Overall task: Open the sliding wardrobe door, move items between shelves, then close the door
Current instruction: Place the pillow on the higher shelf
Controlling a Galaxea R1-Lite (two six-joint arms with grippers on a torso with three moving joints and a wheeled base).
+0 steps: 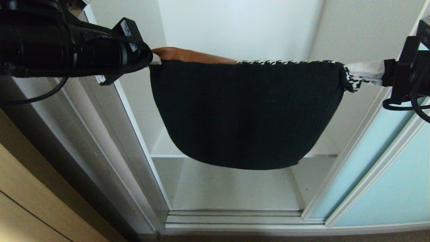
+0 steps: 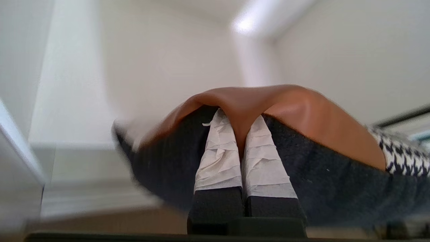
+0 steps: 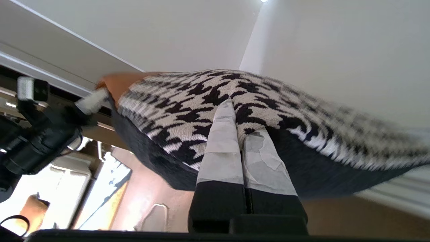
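The cushion (image 1: 247,114) hangs in the air in front of the open wardrobe, its black underside towards me, sagging in the middle. My left gripper (image 1: 155,59) is shut on its rust-brown corner (image 2: 242,111). My right gripper (image 1: 356,73) is shut on the houndstooth corner (image 3: 235,111) at the other end. A white shelf (image 1: 164,148) shows behind the cushion's lower edge, and a lower board (image 1: 235,191) lies beneath it. The sliding wardrobe door (image 1: 386,188), frosted pale blue, stands pushed to the right.
The wardrobe's white left wall (image 1: 134,111) and its floor track (image 1: 235,218) frame the opening. A wooden panel (image 1: 30,201) stands at the left. In the right wrist view my left arm (image 3: 37,134) shows beyond the cushion.
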